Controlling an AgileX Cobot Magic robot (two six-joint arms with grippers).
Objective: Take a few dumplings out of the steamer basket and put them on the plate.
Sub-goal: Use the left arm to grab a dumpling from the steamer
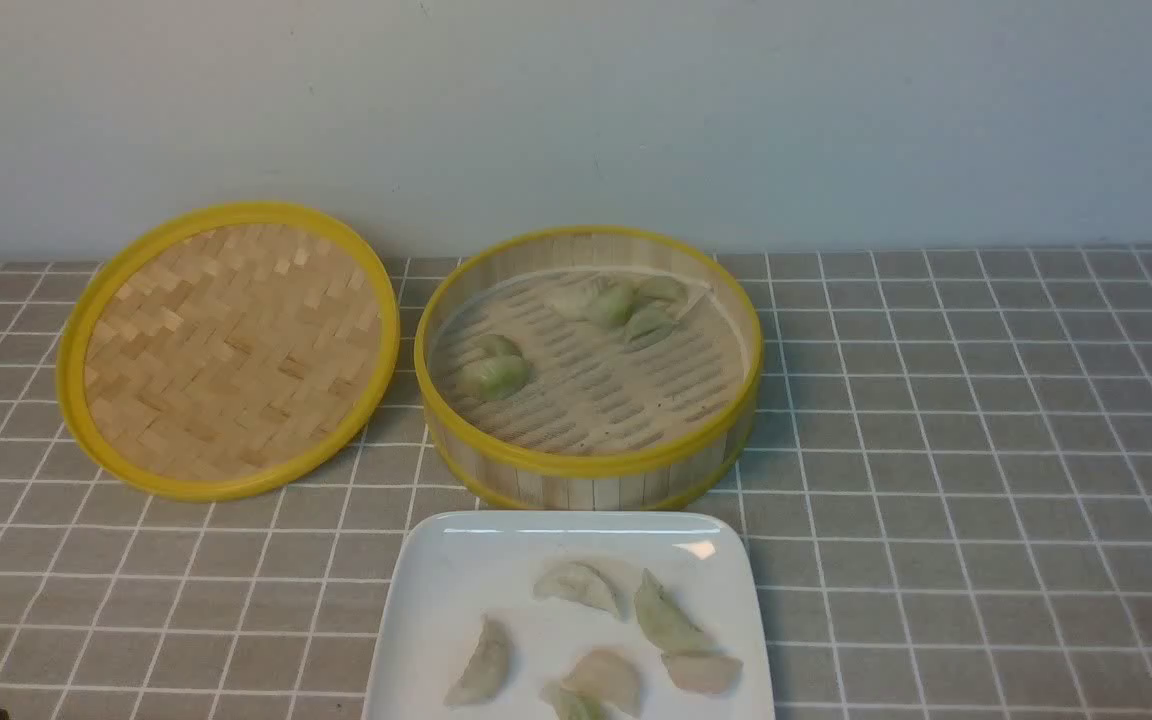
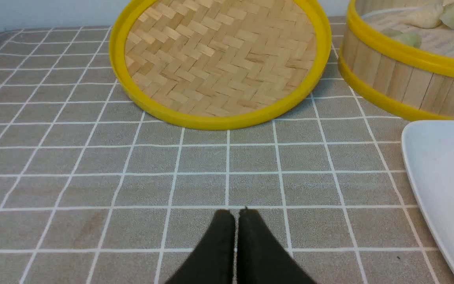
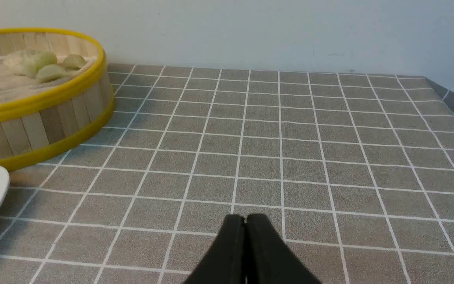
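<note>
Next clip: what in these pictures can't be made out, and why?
Front view: plate cut off by the bottom edge; its dumplings cannot be fully counted.
Front view: back dumplings in the steamer basket overlap; number unclear.
Wrist views: left gripper and right gripper show only shut fingertips; the rest is cut off by the frame edge.
Wrist views: plate's contents out of frame.

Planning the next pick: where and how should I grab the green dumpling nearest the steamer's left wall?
Pinch the pale green crescent dumpling across its plump middle, descending from above: the round bamboo steamer basket's upright wall blocks side approaches, and a whitish dumpling lies just behind.
</note>
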